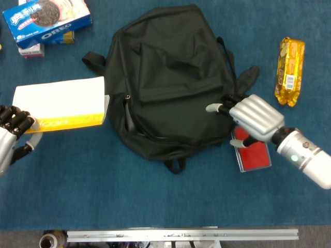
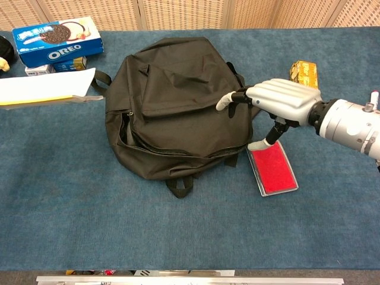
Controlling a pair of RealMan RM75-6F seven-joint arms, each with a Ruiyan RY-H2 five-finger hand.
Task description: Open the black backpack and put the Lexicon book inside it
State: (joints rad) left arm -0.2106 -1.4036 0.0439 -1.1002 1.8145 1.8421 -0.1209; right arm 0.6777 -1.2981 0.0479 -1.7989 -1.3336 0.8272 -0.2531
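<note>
The black backpack [image 1: 168,85] [image 2: 178,107] lies flat mid-table, its side zipper partly undone on the left. Left of it hangs a white book with a yellow edge [image 1: 61,103] [image 2: 44,90], held at its left end by my left hand [image 1: 11,132], which the chest view does not show. My right hand [image 1: 251,116] [image 2: 276,101] hovers at the backpack's right edge with fingers spread and nothing in it, one fingertip reaching over the fabric.
A red flat case [image 1: 252,151] [image 2: 272,167] lies under my right hand. A gold snack packet [image 1: 289,70] sits at the far right, a blue Oreo box [image 1: 46,20] [image 2: 56,41] at the far left. The table's metal front rail [image 1: 181,235] runs along the bottom.
</note>
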